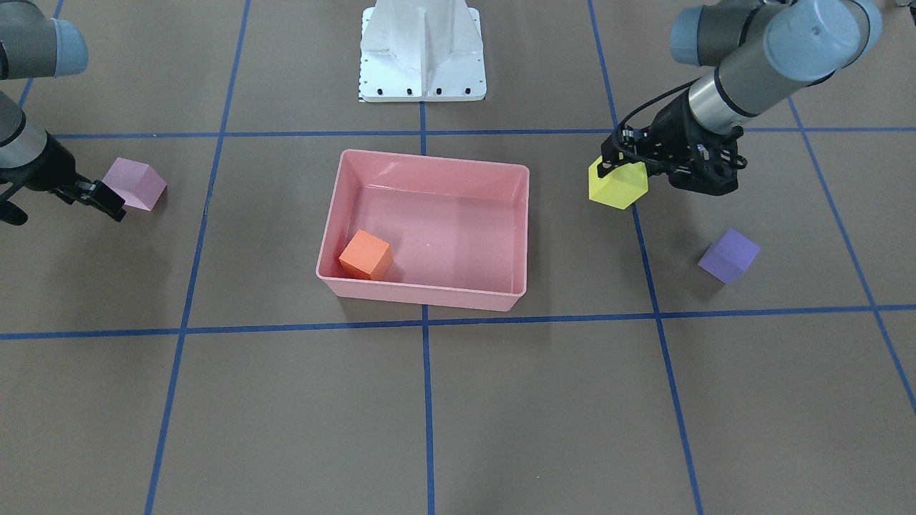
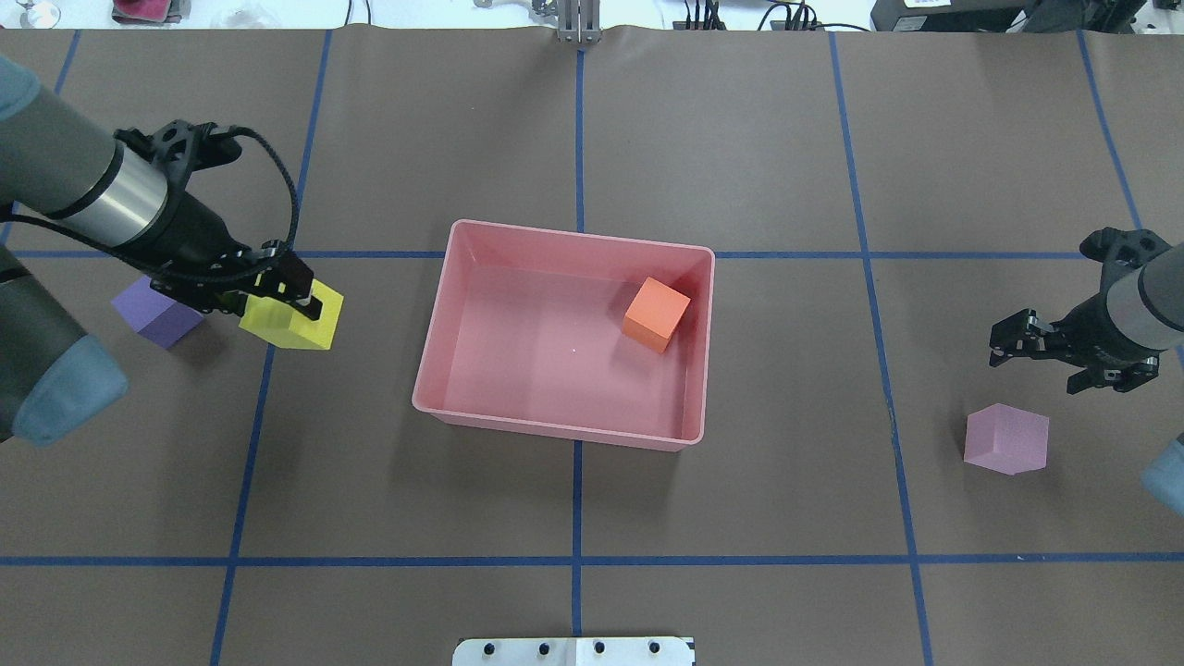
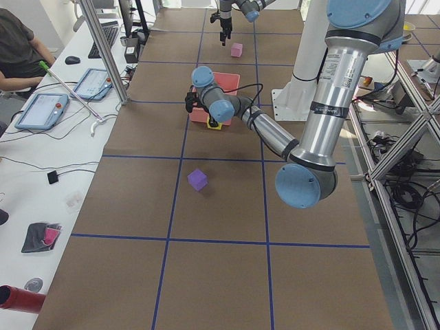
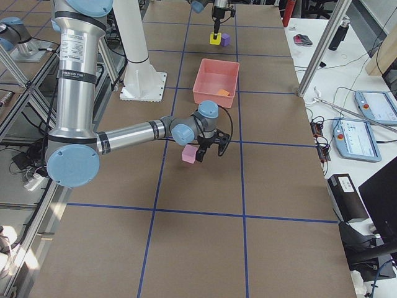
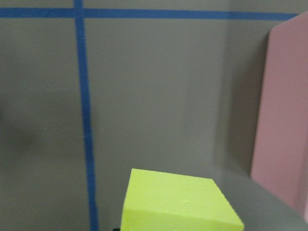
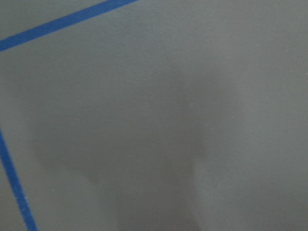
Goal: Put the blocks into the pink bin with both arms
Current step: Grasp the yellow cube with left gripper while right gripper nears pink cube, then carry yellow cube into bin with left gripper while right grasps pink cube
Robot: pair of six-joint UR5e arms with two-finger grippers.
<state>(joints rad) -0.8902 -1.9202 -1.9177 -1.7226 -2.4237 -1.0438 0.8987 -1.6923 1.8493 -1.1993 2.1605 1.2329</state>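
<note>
The pink bin [image 1: 422, 295] [image 2: 555, 427] sits mid-table with the orange block [image 1: 366, 254] [image 2: 656, 314] inside it. My left gripper [image 1: 621, 172] [image 2: 287, 305] is shut on the yellow block [image 1: 617, 187] [image 2: 294, 322] [image 5: 178, 202] beside the bin, apart from its wall [image 5: 284, 120]. The purple block [image 1: 728, 255] [image 2: 157, 313] lies on the table by my left arm. My right gripper [image 2: 1034, 363] [image 4: 209, 155] is open and empty, just beside the light pink block [image 1: 134, 184] [image 2: 1005, 438] [image 4: 189, 154] on the table. The right wrist view shows only bare table.
The white pedestal base [image 1: 422, 50] [image 2: 573, 652] stands at the robot's edge of the table. Blue tape lines cross the brown surface. In the exterior left view a desk with tablets [image 3: 41, 110], a seated person [image 3: 20, 48] and a metal post [image 3: 103, 48] border the left side.
</note>
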